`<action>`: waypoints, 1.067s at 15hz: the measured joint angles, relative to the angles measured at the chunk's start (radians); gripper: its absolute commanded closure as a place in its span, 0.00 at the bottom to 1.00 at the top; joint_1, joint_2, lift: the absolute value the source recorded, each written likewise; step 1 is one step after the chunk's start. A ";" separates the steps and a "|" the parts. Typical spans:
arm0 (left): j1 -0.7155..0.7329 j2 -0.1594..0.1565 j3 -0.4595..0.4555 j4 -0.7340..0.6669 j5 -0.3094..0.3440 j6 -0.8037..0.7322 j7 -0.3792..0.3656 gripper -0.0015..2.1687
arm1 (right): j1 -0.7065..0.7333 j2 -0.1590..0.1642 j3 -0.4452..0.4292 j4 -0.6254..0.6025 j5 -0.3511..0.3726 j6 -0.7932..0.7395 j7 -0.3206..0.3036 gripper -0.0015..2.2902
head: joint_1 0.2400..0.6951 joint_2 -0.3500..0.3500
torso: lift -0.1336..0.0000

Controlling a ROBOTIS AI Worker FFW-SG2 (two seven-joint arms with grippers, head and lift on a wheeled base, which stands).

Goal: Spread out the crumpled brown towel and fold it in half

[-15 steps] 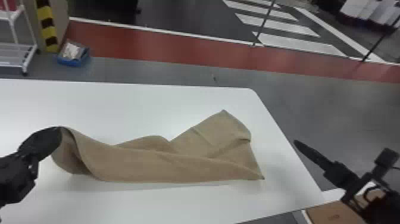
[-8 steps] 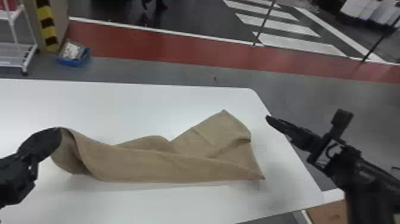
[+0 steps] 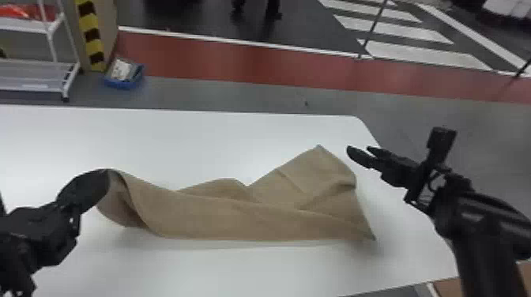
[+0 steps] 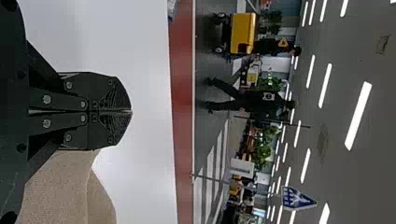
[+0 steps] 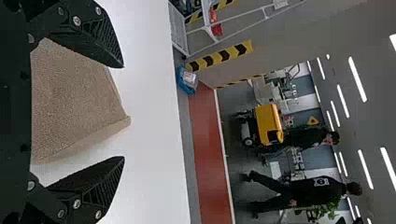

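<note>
Brown towel (image 3: pixel 245 221): crumpled, lying lengthwise across the white table (image 3: pixel 237 272), left end lifted and curled up at my left gripper (image 3: pixel 104 180). That gripper's fingers are pressed together, pinching the towel. Head view: folds run along the middle, and the right part fans out with one corner pointing to the far side and another to the near right. My right gripper (image 3: pixel 358 149) is spread, fingertips apart, just right of the towel's far corner, over the table's right part. Right wrist view agrees: towel shows between its fingers (not gripped, empty gap at the tips).

Beyond the table: grey floor (image 3: pixel 245 93), with a blue bin (image 3: pixel 128 83) beside a panel with yellow-and-black striped tape (image 3: pixel 91 37). White wheeled rack (image 3: pixel 59 71) to the left of that. Then a red floor band (image 3: pixel 237 63), white border line, dark floor, white crosswalk stripes (image 3: pixel 426 57) off to the right. Farther back, a yellow cart (image 5: pixel 268 123); overhead, strip lights (image 4: pixel 357 116).
</note>
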 measured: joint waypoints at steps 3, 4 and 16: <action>-0.005 0.001 -0.002 -0.001 0.001 0.000 0.004 0.95 | 0.106 0.001 -0.016 -0.134 -0.008 -0.001 0.018 0.10 | 1.00 0.11 | 0.10; -0.008 0.001 -0.004 -0.001 0.002 0.000 0.004 0.95 | 0.143 -0.002 -0.027 -0.174 -0.002 -0.026 0.029 0.10 | 1.00 0.11 | 0.10; -0.023 -0.003 -0.015 -0.006 -0.007 0.027 0.012 0.95 | 0.380 -0.013 -0.197 -0.230 0.145 -0.522 0.534 0.13 | 1.00 0.07 | 0.10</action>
